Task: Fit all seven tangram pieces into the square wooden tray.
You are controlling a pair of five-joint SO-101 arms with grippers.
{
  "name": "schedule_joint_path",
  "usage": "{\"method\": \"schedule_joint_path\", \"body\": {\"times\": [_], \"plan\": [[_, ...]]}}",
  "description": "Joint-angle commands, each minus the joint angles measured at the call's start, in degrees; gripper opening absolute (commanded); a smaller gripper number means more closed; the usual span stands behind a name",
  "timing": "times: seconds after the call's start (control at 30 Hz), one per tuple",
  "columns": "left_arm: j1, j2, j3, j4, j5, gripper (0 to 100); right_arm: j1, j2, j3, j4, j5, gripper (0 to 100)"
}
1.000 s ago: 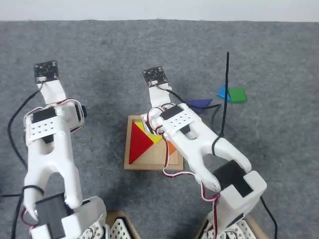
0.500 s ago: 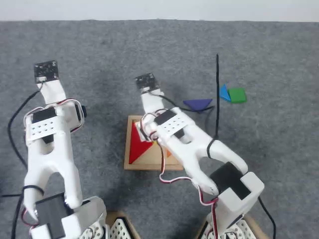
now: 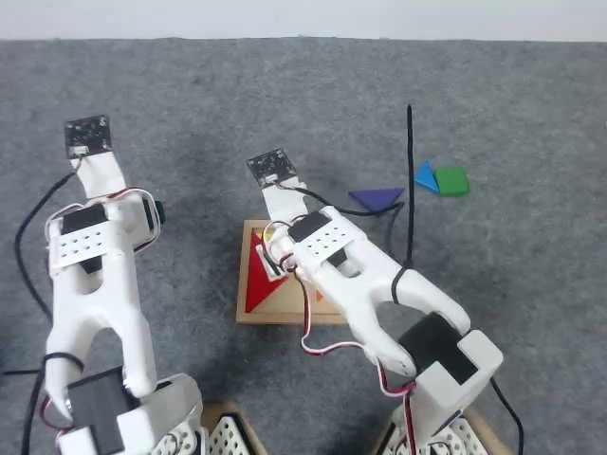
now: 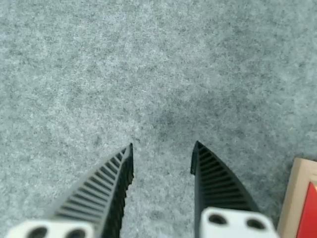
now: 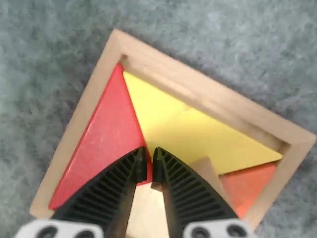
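Right gripper (image 5: 148, 151), pressed together on nothing, sits over the tray (image 5: 198, 87) at the red piece (image 5: 109, 139), probably seating it. Left gripper (image 4: 162, 148) is spread above carpet (image 4: 148, 59). Farther off lie the purple piece (image 3: 377, 198), blue piece (image 3: 426, 176) and green piece (image 3: 453, 181), so the next move is likely fetching one.

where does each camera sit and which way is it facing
High view: fixed overhead, looking down on the left arm, right arm, wooden tray and purple triangle.
Left wrist view: on the left arm, facing down at carpet; left gripper open.
Right wrist view: on the right arm, facing down into the tray; right gripper shut at the red triangle's edge.
Shared: all three show the tray.
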Motion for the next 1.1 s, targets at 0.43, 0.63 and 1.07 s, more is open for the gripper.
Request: {"method": "schedule_joint_path", "body": {"times": [0.43,0.63,1.07], "plan": [[0.4,-0.3,-0.9,-1.4,0.0,19,3.6,-31.2,17.8,-2.6,4.1,4.3],[0.5,-0.3,-0.9,-1.4,0.0,19,9.8,-37.1,20.6,0.4,6.3,4.4],[0.5,-0.3,-0.8,-1.4,0.0,19,9.8,-30.2,29.5,-4.6,7.4,4.7]]}}
